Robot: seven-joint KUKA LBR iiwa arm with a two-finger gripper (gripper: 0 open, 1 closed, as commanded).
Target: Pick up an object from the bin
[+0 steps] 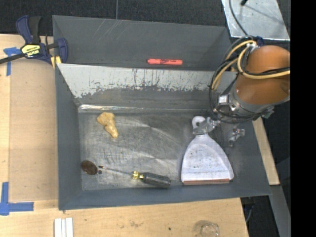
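My gripper (218,130) hangs at the right side of the bin with its two fingers (200,125) spread apart, open, and nothing between them. Just below it lies a pale grey fan-shaped flat thing (206,162) with a reddish-brown lower edge. Its narrow top end sits right under the left finger; I cannot tell whether they touch.
A tan lumpy piece (108,124) lies at the back left of the bin floor. Along the front wall lie a screwdriver (146,177) with a black handle and thin shaft and, at its tip, a small brown disc (89,167). The arm's orange cover overhangs the right wall.
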